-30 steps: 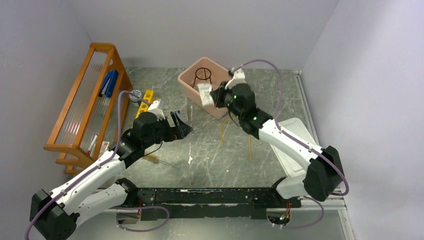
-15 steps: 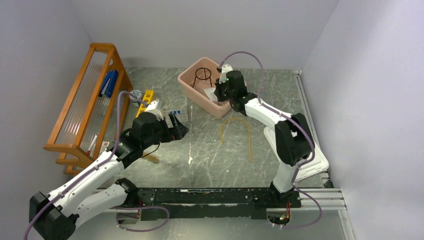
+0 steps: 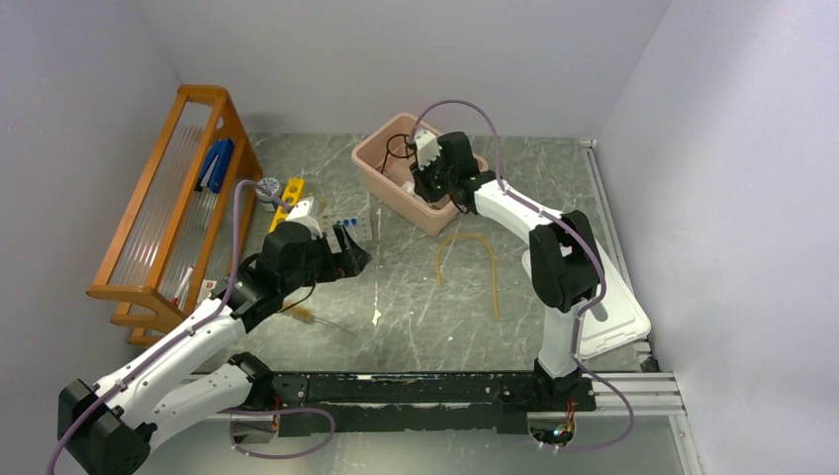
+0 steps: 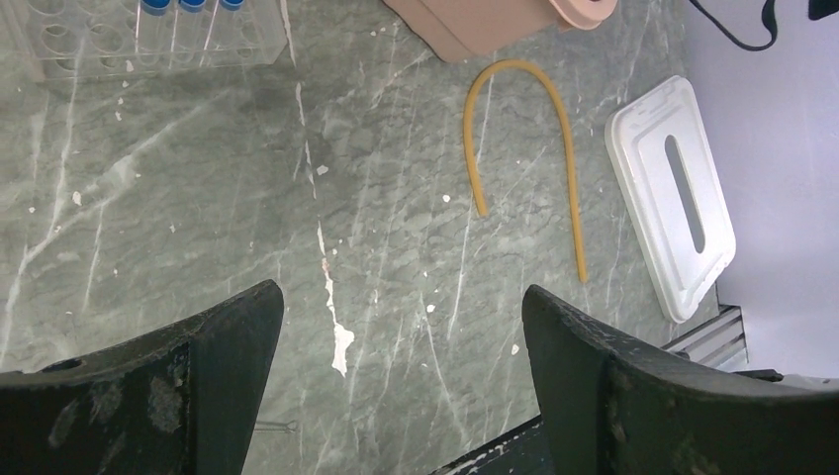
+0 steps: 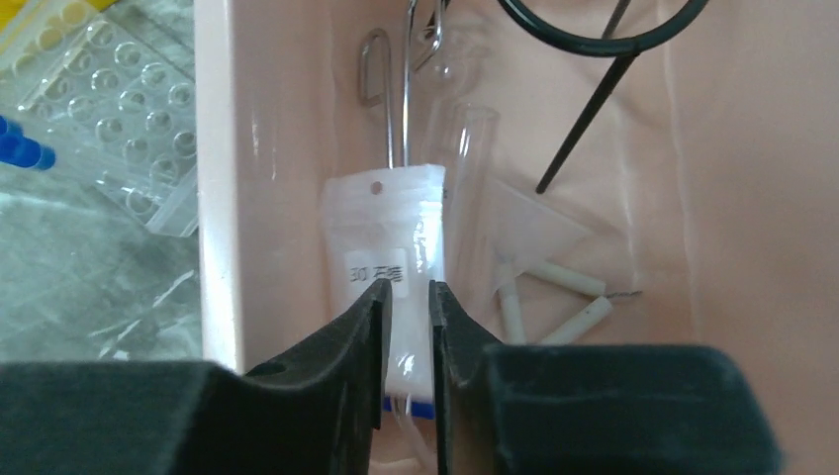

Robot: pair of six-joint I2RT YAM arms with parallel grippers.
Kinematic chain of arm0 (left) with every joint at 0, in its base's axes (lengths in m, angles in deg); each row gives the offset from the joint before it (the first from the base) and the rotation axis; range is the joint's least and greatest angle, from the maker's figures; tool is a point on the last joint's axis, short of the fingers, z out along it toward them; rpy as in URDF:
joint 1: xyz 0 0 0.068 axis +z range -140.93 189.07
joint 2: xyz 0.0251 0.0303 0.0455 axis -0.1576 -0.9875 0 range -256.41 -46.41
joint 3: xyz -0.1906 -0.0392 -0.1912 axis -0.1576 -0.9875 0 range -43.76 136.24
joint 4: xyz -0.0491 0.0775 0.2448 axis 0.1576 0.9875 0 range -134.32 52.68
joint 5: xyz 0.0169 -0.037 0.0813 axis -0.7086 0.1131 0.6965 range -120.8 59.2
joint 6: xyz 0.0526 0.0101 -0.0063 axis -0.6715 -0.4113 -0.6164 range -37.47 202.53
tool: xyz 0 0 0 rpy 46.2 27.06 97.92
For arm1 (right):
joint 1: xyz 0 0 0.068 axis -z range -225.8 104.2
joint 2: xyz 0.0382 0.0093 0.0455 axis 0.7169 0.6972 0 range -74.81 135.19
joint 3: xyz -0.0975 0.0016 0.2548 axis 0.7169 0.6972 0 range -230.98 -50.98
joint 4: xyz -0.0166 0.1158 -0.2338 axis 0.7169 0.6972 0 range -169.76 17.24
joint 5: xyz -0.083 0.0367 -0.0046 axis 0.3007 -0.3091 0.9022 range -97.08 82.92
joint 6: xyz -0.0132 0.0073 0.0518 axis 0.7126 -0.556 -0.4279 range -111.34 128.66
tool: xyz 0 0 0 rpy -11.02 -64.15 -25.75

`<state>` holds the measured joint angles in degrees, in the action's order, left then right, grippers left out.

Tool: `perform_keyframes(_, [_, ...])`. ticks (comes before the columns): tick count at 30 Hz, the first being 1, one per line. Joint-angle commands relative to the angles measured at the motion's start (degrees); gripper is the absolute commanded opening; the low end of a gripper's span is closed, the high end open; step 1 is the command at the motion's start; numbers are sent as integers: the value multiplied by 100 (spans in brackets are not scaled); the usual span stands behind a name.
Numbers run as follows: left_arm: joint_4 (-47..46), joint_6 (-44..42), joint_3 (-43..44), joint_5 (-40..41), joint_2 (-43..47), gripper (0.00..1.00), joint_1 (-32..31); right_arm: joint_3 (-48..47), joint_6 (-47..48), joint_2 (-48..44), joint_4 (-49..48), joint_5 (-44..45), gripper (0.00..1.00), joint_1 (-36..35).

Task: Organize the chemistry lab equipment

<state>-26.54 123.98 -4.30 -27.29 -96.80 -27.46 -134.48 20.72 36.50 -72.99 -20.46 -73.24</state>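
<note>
Jaws of right gripper (image 5: 406,292): slightly open over white packet (image 5: 391,223), which is inside pink tub (image 5: 218,148) by its left wall. Adjacent: clear tube (image 5: 465,168), white triangle (image 5: 554,287), black wire tripod (image 5: 584,124). Hazard: clear tube could be knocked, or tripod snagged, on withdrawal. Left gripper (image 4: 398,297): spread wide, empty; tan rubber tubing (image 4: 515,63) lies beyond it.

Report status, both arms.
Left fingers open, empty, above table. Right fingers slightly open over white bag inside pink tub. Tan tubing loose on table, unobstructed.
</note>
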Motion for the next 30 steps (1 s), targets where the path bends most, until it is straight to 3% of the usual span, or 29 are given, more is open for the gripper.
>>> perform_keyframes(1, [136,-70,167,166,167,94,6,-303,143,-33,472,-239,32,36])
perform_keyframes(3, [138,-95,163,212,201,94,6,-300,5,-197,442,-120,38,39])
perform_keyframes(14, [-88,-451,199,259,210,94,6,-112,-1174,-1521,598,1003,43,58])
perform_keyframes(24, [-305,-1232,134,411,401,95,6,1313,-2806,-3211,1519,3297,47,65])
perform_keyframes(30, [-398,-1317,-15,390,568,94,6,2506,-4317,-3693,2243,3881,48,150])
